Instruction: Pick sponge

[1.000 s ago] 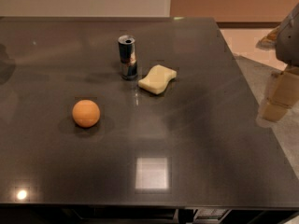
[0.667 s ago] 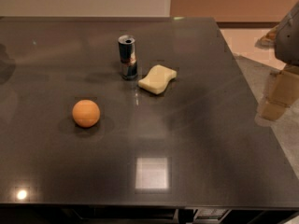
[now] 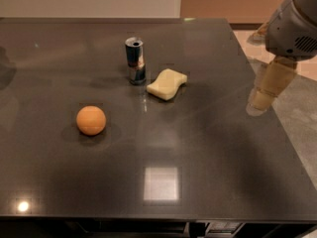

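The pale yellow sponge (image 3: 167,84) lies flat on the dark table (image 3: 198,148), just right of the upright can (image 3: 134,60). My gripper (image 3: 262,99) hangs from the grey arm (image 3: 292,21) over the table's right edge. It is well to the right of the sponge and apart from it. It holds nothing that I can see.
A round orange ball (image 3: 91,120) sits on the table to the left front of the sponge. The table's right edge runs under the gripper, with pale floor (image 3: 302,113) beyond it. A bright light reflection (image 3: 160,183) shows near the front edge.
My gripper has moved left, from beyond the table's right edge to over it, nearer the sponge. The sponge, can and ball have not moved.
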`<state>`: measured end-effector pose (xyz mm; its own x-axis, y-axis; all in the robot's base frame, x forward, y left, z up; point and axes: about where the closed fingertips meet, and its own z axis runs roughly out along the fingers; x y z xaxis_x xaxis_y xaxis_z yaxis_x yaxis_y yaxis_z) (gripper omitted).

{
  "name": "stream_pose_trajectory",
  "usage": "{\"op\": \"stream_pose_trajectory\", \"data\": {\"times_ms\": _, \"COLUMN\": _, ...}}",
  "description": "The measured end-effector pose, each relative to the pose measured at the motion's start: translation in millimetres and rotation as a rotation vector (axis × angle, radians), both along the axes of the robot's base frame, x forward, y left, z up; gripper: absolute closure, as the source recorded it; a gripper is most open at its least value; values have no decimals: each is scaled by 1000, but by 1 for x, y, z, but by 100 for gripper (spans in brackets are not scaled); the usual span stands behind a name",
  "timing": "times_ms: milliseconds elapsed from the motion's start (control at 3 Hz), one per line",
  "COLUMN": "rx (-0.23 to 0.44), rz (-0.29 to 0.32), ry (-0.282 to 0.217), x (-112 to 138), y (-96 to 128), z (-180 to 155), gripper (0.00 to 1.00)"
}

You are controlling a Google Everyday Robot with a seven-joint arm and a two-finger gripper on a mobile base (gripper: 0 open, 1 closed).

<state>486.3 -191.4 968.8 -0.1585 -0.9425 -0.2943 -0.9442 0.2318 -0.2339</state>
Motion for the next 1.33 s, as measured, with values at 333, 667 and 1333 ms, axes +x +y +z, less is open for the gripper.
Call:
{"op": "stream_pose_trajectory", "data": {"times_ms": 333, "rx": 45, "rz": 35, "ry": 12, "x": 26, "y": 20, "z": -8, "gripper": 0}}
{"op": "stream_pose_trajectory", "data": {"times_ms": 667, "rx": 78, "rz": 60, "ry": 29, "x": 52, "y": 41, "z": -24, "gripper": 0}}
{"op": "stream_pose_trajectory", "data": {"times_ms": 1333, "rx": 93, "rz": 101, "ry": 86, "x": 101, "y": 77, "z": -69, "gripper": 0}}
